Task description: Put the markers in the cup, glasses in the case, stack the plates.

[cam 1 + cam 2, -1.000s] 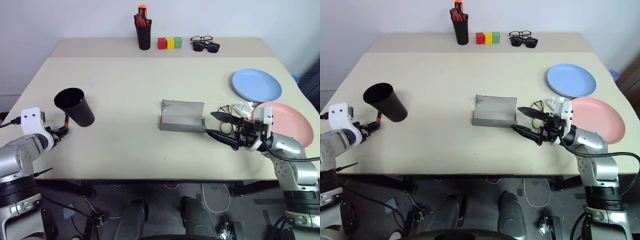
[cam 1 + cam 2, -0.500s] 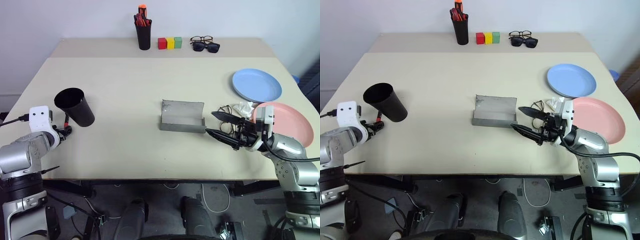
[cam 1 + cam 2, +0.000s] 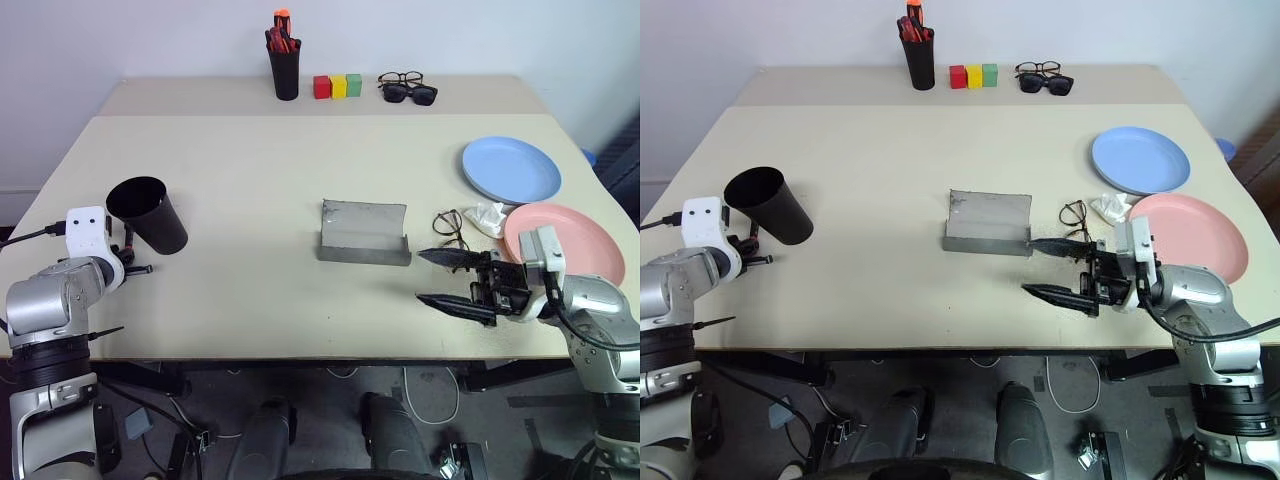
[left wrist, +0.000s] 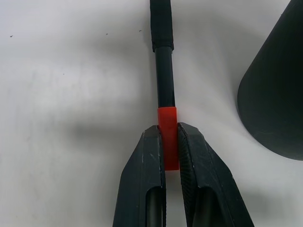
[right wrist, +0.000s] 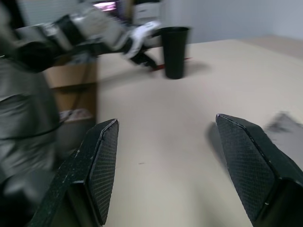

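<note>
My left gripper (image 4: 169, 131) is shut on the red cap of a dark-bodied marker (image 4: 164, 71) that lies on the table beside the wide black cup (image 3: 148, 213), at the table's left. The grey case (image 3: 365, 232) lies open at the middle. Just right of it lie the wire-framed glasses (image 3: 450, 225). My right gripper (image 3: 420, 276) hangs open near the front edge, in front of the glasses and apart from them, holding nothing. The blue plate (image 3: 512, 170) and the pink plate (image 3: 585, 235) lie side by side at the right.
A crumpled white scrap (image 3: 490, 215) lies between the glasses and the plates. At the table's back stand a black pen cup (image 3: 284, 70) with red-orange pens, three coloured blocks (image 3: 339, 86), and black sunglasses (image 3: 412, 94) with another pair of spectacles.
My left gripper has shut on the marker's red cap. My right gripper has drawn back from the glasses toward the table's front edge, still open.
</note>
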